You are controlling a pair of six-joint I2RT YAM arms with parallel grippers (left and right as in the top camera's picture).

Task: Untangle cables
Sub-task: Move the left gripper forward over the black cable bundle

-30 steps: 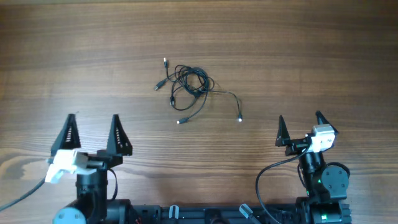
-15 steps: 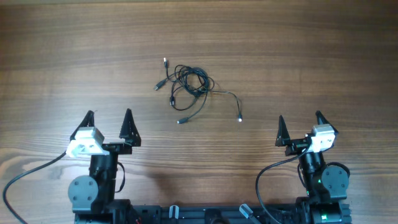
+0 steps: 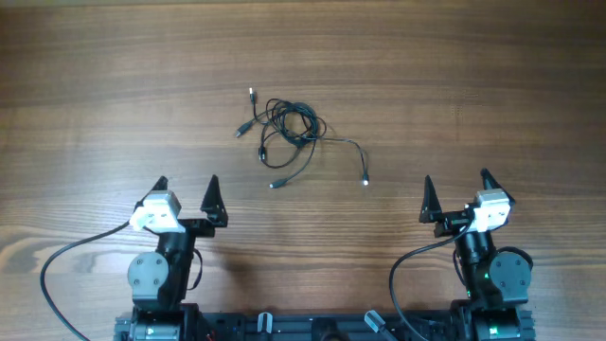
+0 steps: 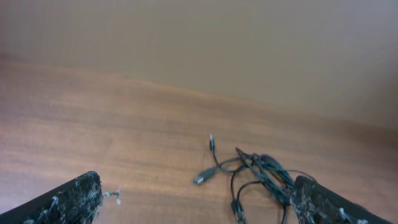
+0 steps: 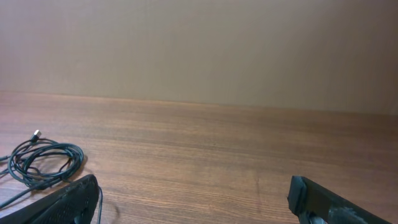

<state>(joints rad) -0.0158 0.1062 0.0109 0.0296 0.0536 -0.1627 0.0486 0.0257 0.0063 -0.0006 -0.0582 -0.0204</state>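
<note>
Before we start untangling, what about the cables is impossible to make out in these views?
Overhead: the cables are too small, so the strand count and crossings are unclear.
Left wrist: the tangle's right side is hidden behind a finger of the left gripper, and its lower part is cut by the bottom edge.
Right wrist: the bundle is cut by the left edge, with its lower strands behind a finger of the right gripper.

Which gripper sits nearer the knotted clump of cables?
Left. The left gripper is short of the cables and to their left; the right gripper is farther off to their right.
</note>
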